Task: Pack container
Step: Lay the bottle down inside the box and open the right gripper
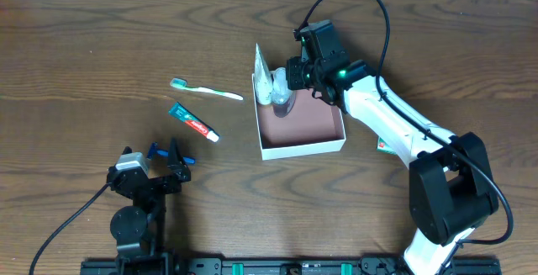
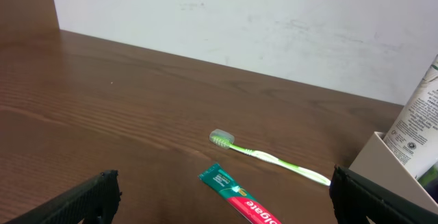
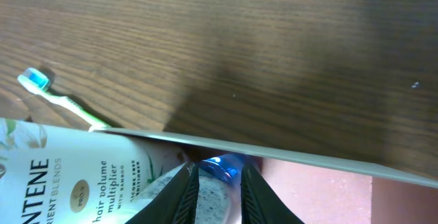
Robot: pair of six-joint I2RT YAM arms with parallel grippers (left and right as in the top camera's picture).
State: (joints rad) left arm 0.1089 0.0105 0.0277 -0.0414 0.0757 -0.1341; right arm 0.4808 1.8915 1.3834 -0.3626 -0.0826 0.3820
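Has the right tool, empty, beside a small clear blue-capped bottle [image 1: 282, 104], at the far-left corner of the shallow square white-walled, reddish-brown-floored container [image 1: 315, 125] on the wooden surface [image 1: 84, 39]. Leaves the left tool [image 1: 166, 150] spread, empty.

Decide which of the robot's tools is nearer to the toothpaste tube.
Left. The left tool sits close by the toothpaste, on the robot's side of it; the right tool is away over the box.

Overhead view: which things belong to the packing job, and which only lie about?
Job: container, Pantene tube, clear bottle beside right gripper, toothbrush, toothpaste (likely next).
Lying about: left gripper, open, parked; black cable.
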